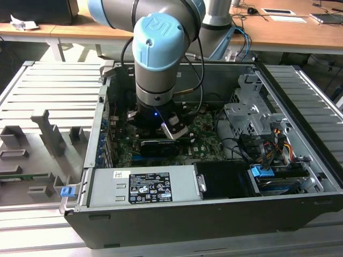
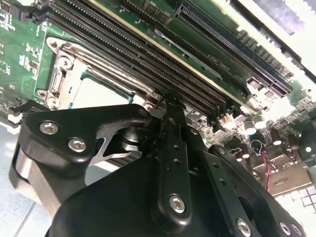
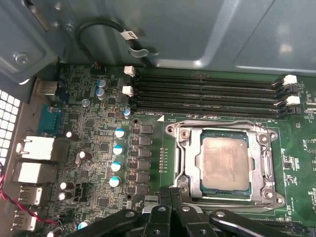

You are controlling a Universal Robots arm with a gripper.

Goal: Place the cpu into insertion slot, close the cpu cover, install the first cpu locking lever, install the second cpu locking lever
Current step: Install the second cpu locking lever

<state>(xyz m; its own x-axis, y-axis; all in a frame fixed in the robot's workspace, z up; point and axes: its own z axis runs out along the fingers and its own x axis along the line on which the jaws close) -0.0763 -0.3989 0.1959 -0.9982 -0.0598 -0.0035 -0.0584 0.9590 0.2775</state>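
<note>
In the first wrist view, the green motherboard (image 3: 98,148) lies flat in the open computer case (image 1: 300,176), so the arm can come straight down on it. The cpu (image 3: 226,164) sits in the insertion slot (image 3: 195,160), silvery-grey top up, with the cpu cover (image 3: 269,160) closed around it. The gripper (image 3: 170,195) hovers beside the socket's edge, fingers pressed together, pinching nothing.

Wooden desks (image 1: 278,32) stand behind a ribbed grey metal worktable (image 1: 48,91), seemingly brightly lit.
</note>
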